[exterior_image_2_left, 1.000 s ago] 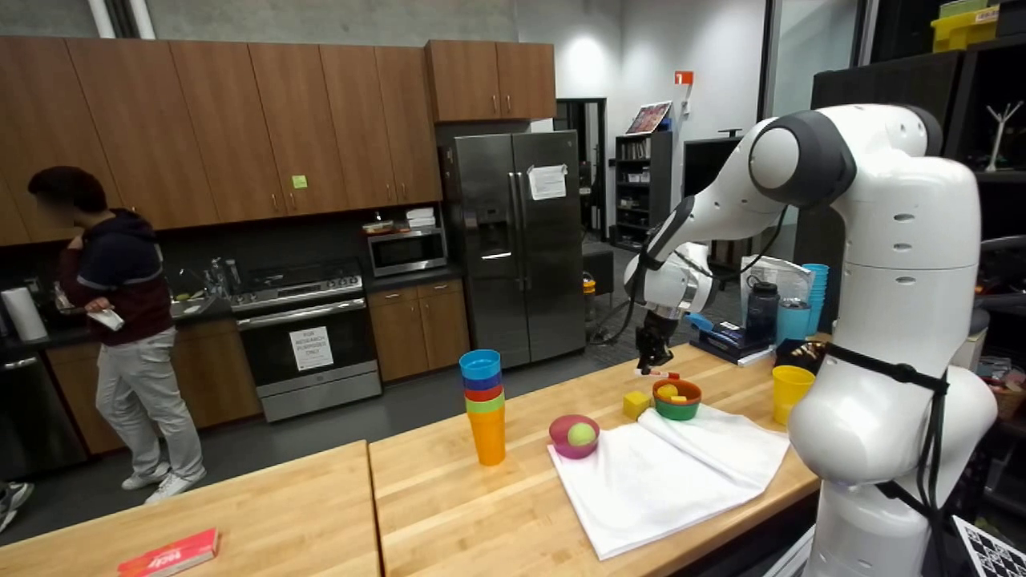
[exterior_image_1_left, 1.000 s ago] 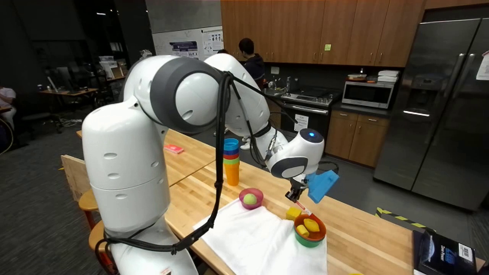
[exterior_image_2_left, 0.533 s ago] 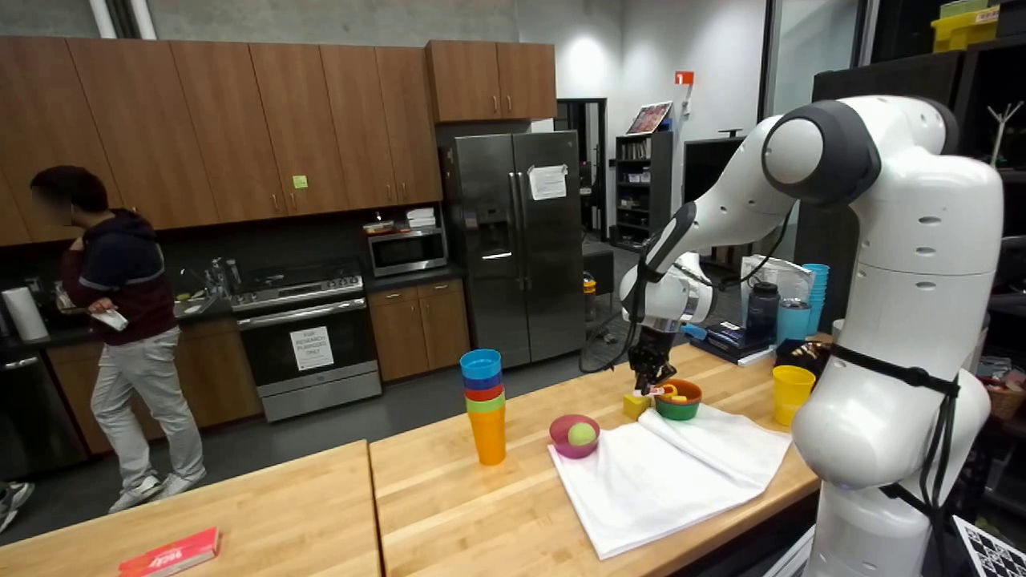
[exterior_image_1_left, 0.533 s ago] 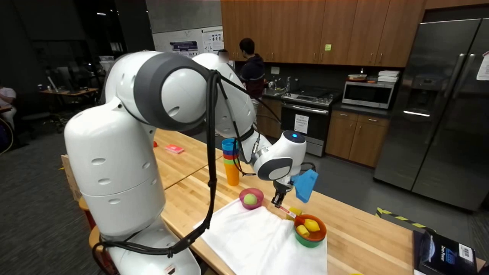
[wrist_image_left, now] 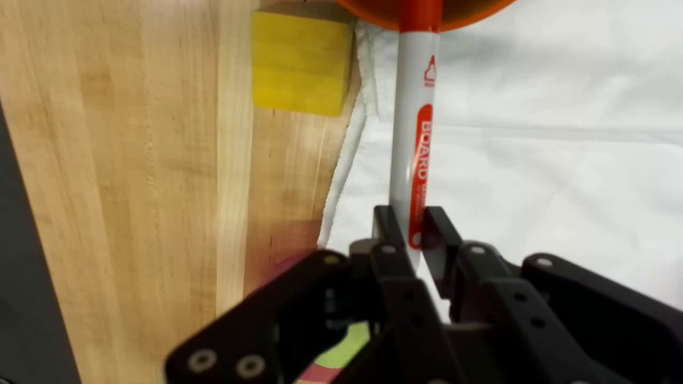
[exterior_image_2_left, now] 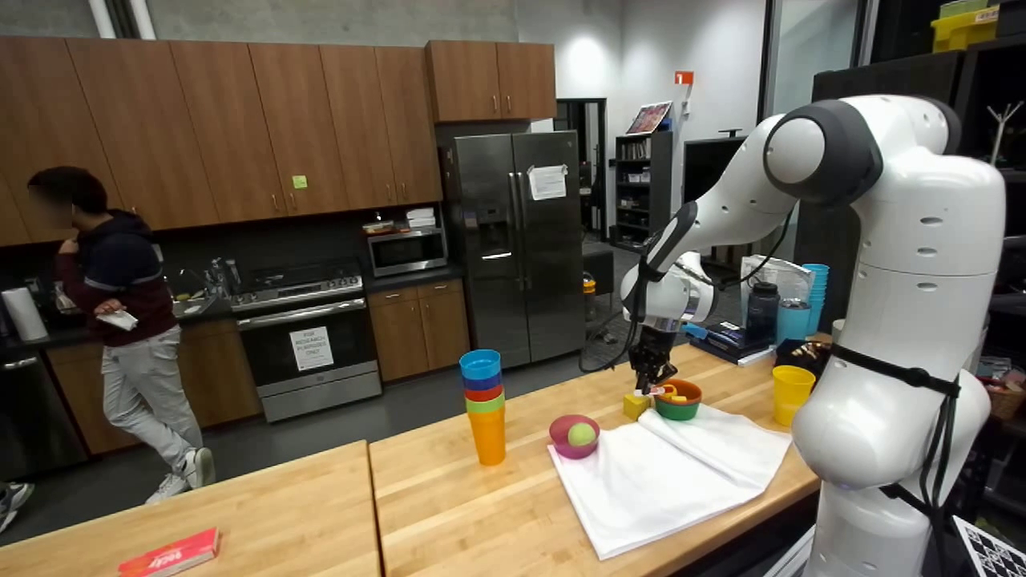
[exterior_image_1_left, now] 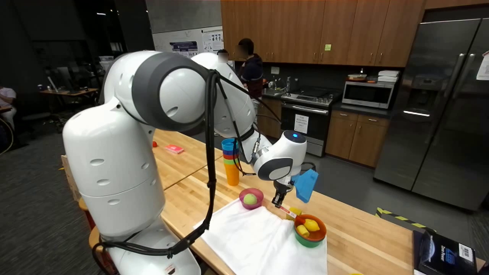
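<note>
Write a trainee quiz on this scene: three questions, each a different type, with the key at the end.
1. Multiple choice. What does the gripper hold?
A) a blue cup
B) a red-and-white board marker
C) a white cloth

2. True or false. The yellow cube stands outside the orange bowl.

3. Short answer. What lies in the pink bowl?

Key
1: B
2: True
3: A yellow-green ball
</note>
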